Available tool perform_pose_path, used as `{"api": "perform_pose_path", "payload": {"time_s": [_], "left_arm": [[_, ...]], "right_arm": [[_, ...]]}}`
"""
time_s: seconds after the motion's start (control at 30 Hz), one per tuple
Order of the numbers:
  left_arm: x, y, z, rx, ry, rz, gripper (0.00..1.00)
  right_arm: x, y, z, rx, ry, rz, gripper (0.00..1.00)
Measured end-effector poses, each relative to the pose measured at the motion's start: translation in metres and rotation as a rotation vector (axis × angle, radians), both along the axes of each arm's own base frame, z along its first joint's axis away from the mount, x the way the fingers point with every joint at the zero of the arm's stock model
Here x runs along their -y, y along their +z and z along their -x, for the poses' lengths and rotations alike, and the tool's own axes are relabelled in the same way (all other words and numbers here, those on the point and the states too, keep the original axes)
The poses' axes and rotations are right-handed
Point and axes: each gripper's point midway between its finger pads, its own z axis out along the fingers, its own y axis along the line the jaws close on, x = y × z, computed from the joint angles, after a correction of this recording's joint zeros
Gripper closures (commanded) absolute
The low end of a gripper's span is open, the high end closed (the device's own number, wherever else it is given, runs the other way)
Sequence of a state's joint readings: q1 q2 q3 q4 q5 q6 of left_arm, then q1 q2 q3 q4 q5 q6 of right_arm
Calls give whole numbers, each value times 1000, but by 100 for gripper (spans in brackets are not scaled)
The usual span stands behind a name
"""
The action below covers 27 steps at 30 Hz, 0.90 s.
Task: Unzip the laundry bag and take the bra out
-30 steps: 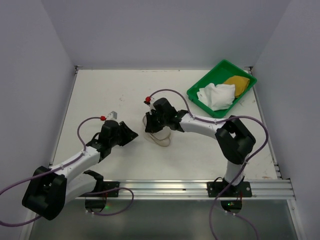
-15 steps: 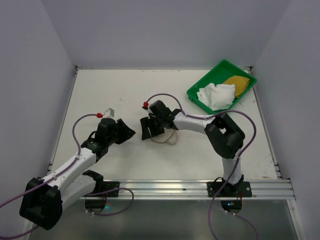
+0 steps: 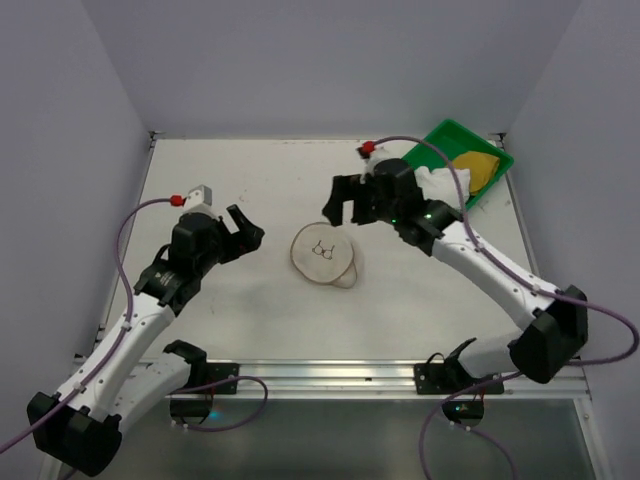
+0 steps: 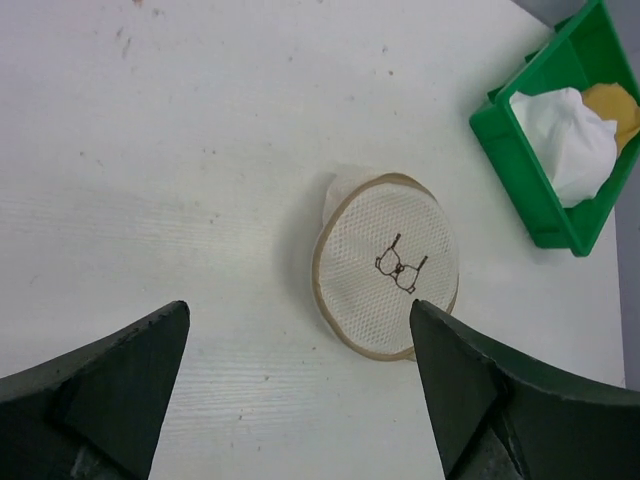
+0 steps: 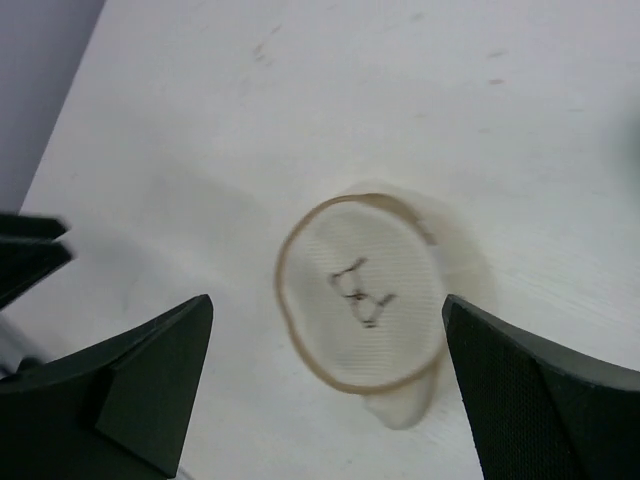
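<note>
The laundry bag [image 3: 322, 253] lies flat on the table, a round whitish mesh case with a tan rim and a black bra drawing on its lid. It also shows as the laundry bag [image 4: 388, 266] and the laundry bag [image 5: 360, 292]. A bit of mesh sticks out under its rim. The bra [image 3: 452, 178], white with a mustard-yellow cup, rests in the green tray [image 3: 441, 132]. My left gripper [image 3: 247, 228] is open to the left of the bag, apart from it. My right gripper [image 3: 352, 208] is open above the bag's far side, holding nothing.
The green tray [image 4: 528, 160] with the bra [image 4: 566, 142] sits at the back right corner, close to the right wall. Grey walls close in the table on the left, back and right. A metal rail runs along the near edge [image 3: 330, 375].
Both grippers have opened and drawn back from the bag. The right arm rose toward the back right, the left pulled up and left. The bag now lies flat, free of both.
</note>
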<state>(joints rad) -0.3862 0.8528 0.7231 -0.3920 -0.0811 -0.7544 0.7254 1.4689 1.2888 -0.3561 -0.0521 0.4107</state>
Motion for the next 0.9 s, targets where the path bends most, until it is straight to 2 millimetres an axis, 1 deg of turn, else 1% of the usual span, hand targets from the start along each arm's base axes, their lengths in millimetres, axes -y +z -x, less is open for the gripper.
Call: {"api": "perform_pose_path", "payload": {"time_s": [0.03, 0.1, 0.17, 0.2, 0.23, 0.3, 0.43, 0.53, 0.6, 0.63, 0.7, 0.77, 0.83, 0.9], "left_arm": [[-4, 5, 1, 10, 6, -17, 0], [-11, 12, 3, 21, 19, -48, 0], [-19, 19, 6, 32, 33, -76, 0], [-23, 23, 8, 40, 42, -90, 0], [-27, 27, 11, 48, 50, -103, 0], [-37, 36, 19, 67, 68, -129, 0], [-55, 67, 36, 148, 95, -165, 0], [-71, 99, 52, 237, 124, -184, 0], [-81, 118, 65, 295, 147, -191, 0], [-86, 124, 69, 314, 158, -192, 0], [-96, 136, 81, 360, 184, -197, 0], [-103, 140, 89, 385, 201, -200, 0], [-108, 142, 96, 405, 213, -201, 0], [-112, 144, 101, 427, 222, -203, 0]], "right_arm": [[25, 10, -10, 29, -73, -7, 1], [86, 24, -26, 73, -245, -4, 1], [149, 31, -30, 112, -429, 20, 1], [174, 36, -25, 136, -502, 31, 1], [193, 40, -16, 154, -555, 41, 1], [219, 51, 4, 202, -620, 46, 1], [250, 82, 49, 310, -692, 3, 1], [269, 105, 81, 399, -731, -58, 1], [280, 113, 102, 447, -747, -93, 1], [284, 117, 112, 473, -752, -115, 1], [292, 121, 131, 528, -754, -154, 1], [298, 122, 146, 580, -753, -184, 1], [303, 117, 155, 610, -752, -197, 1], [304, 109, 158, 620, -751, -194, 1]]}}
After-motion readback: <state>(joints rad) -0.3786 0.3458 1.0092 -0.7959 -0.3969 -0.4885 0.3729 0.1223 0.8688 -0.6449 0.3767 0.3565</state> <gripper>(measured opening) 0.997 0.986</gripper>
